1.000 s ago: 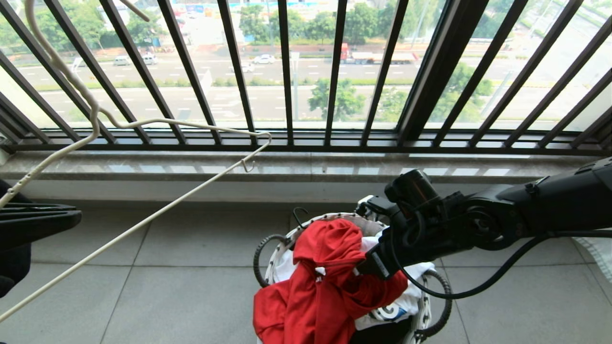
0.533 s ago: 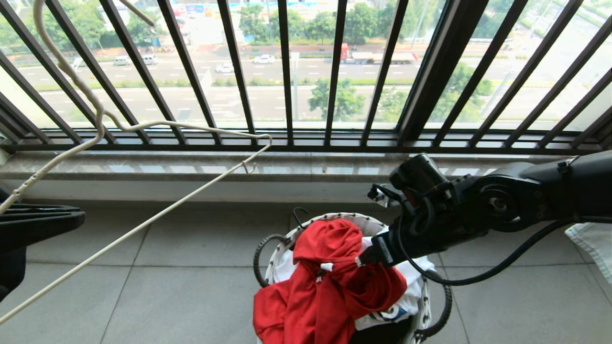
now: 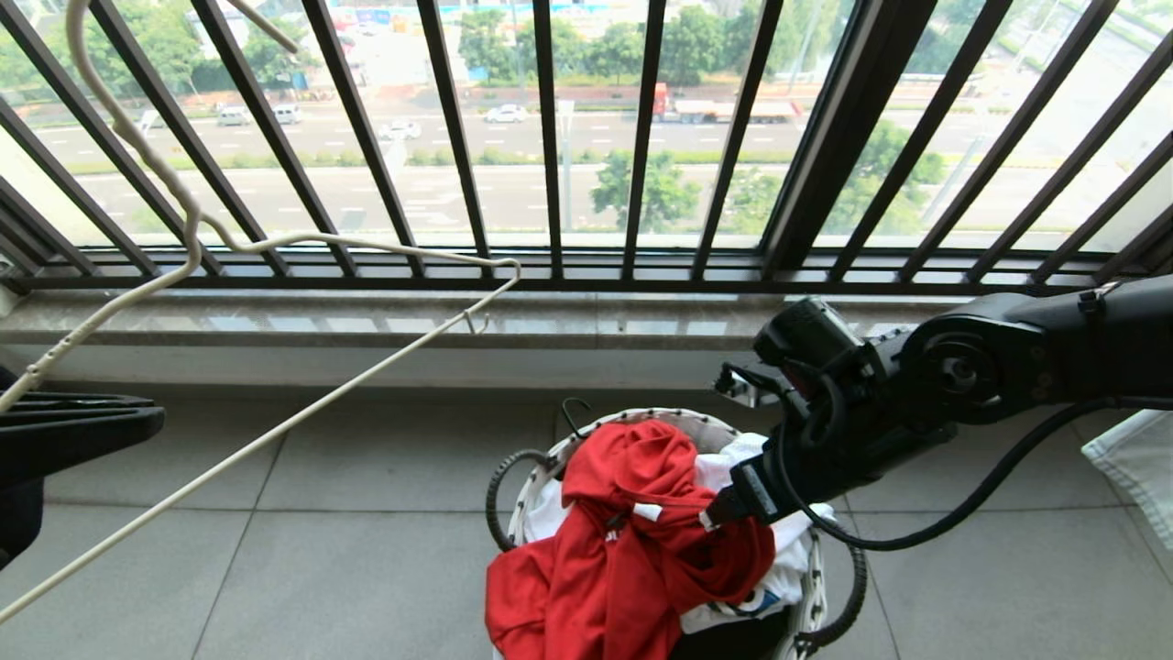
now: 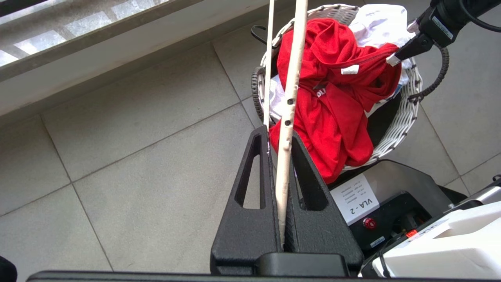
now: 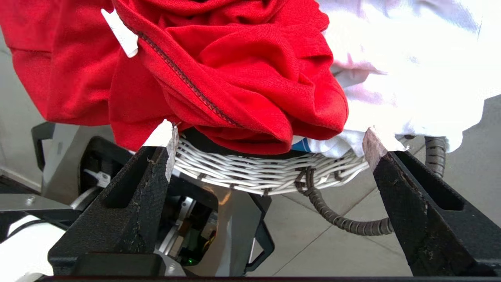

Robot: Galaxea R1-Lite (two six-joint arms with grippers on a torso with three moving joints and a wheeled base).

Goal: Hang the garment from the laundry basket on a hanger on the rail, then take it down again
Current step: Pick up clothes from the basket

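The red garment (image 3: 632, 550) lies bunched on top of the laundry basket (image 3: 641, 417) and spills over its near rim. My right gripper (image 3: 713, 511) is open at the garment's right side. In the right wrist view its fingertips (image 5: 269, 137) stand wide apart, level with the woven rim (image 5: 254, 172), just under a red fold (image 5: 235, 70). My left gripper (image 4: 278, 135) is shut on the cream wire hanger (image 4: 287, 117), held up at the far left (image 3: 275, 243). The rail is out of view.
Dark window bars (image 3: 550, 137) and a stone sill (image 3: 550, 321) run across the back. White laundry (image 3: 779, 568) lies under the red garment. A pale cloth (image 3: 1132, 467) shows at the right edge. The robot's base (image 4: 391, 203) sits right at the near side of the basket.
The right gripper's jaws have spread wide and its wrist has lifted and shifted a little to the right. The hanger has swayed slightly. The left arm has stayed put.
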